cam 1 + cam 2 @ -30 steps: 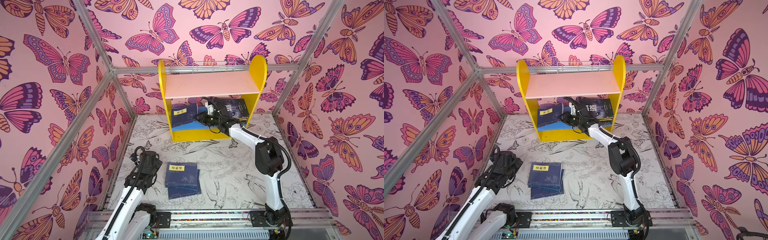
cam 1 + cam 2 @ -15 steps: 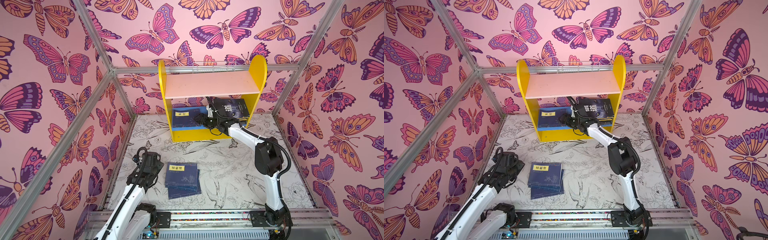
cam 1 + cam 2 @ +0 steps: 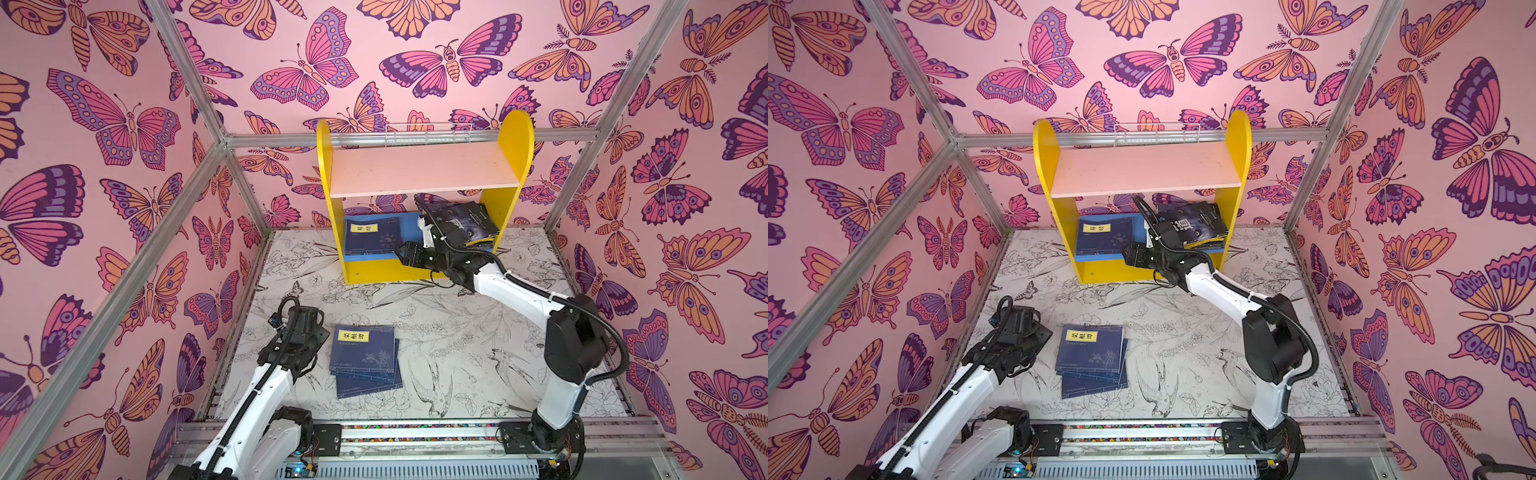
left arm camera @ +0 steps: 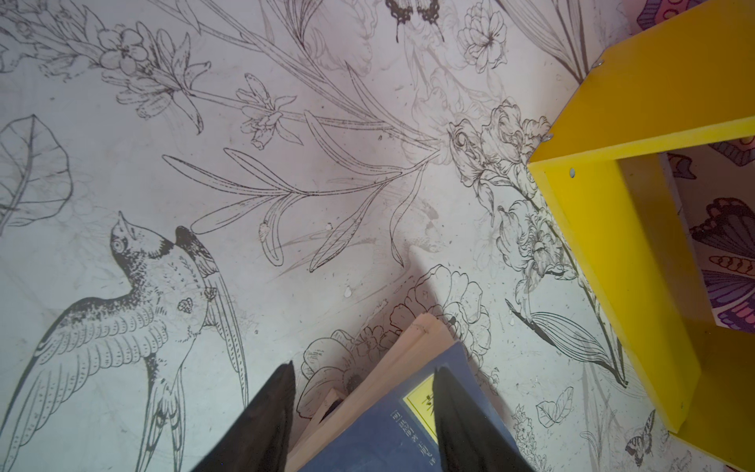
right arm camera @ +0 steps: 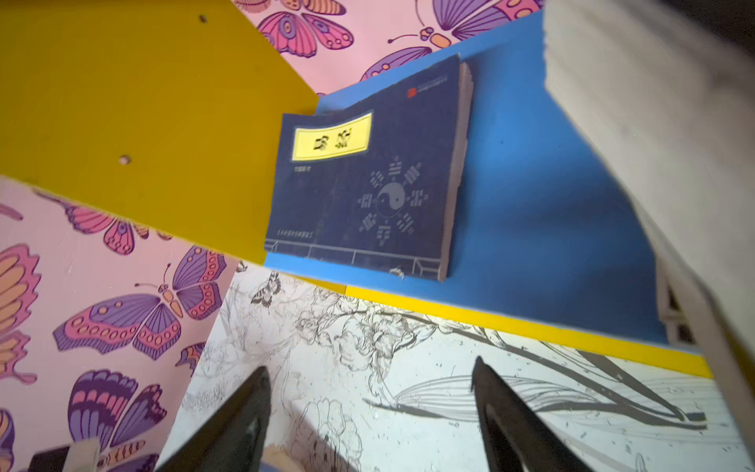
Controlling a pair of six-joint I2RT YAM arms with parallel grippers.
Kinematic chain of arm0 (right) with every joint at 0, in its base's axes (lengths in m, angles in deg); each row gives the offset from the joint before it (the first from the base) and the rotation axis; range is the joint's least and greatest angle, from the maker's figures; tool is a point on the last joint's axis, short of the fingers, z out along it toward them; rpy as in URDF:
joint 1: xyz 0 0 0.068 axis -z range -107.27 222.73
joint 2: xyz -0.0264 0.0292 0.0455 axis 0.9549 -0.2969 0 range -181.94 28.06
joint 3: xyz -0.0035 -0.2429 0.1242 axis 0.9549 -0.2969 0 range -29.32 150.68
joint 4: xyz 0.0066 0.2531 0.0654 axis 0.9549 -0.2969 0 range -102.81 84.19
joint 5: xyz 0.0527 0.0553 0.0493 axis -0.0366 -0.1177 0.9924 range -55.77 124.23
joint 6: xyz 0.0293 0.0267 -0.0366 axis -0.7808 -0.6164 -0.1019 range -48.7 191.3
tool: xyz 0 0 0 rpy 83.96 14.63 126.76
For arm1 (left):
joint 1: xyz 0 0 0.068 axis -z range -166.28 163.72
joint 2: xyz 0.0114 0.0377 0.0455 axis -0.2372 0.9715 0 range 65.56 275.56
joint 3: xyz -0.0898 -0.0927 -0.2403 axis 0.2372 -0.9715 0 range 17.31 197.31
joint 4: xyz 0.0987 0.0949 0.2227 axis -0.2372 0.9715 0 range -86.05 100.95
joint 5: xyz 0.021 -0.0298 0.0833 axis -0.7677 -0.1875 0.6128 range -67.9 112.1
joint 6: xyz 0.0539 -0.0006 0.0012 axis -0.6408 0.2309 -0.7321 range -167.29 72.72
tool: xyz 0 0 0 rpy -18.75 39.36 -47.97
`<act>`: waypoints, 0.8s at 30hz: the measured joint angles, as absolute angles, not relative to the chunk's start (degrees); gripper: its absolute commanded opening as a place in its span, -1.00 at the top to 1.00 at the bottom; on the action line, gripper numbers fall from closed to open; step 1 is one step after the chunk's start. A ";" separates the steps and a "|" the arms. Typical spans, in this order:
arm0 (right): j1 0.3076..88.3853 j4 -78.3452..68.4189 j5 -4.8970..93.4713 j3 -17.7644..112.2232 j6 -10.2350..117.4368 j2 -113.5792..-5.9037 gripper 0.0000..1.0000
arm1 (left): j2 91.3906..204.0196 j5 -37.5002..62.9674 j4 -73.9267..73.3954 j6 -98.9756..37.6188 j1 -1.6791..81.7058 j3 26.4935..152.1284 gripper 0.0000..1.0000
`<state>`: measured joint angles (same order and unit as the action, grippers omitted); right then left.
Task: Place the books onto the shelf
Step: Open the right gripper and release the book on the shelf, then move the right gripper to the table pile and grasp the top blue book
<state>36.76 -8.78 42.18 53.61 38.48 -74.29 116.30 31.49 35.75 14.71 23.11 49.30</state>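
Two navy books (image 3: pixel 371 241) (image 3: pixel 365 351), yellow Chinese labels (image 3: pixel 363 227)

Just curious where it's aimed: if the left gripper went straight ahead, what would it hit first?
Most likely the stack of navy books: its corner sits right between the left gripper's open jaws.

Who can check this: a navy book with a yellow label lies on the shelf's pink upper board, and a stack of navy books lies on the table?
Wrong board: the navy book lies on the shelf's blue lower board, as the right wrist view shows. The stack does lie on the table.
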 measured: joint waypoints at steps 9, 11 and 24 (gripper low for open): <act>27.56 -14.26 48.89 44.35 51.62 -70.15 -0.52 | 118.49 29.74 35.31 14.58 23.18 49.17 -0.11; 26.53 -17.93 50.57 44.10 54.07 -72.10 -0.51 | 118.82 29.35 35.11 14.47 23.53 49.15 -0.10; 24.68 -36.14 56.23 53.18 63.79 -85.48 -0.51 | 123.17 27.25 32.36 14.36 27.59 47.24 -0.08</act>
<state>24.68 -36.14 56.23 53.18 63.79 -85.48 123.17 27.25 32.36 14.36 27.59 47.24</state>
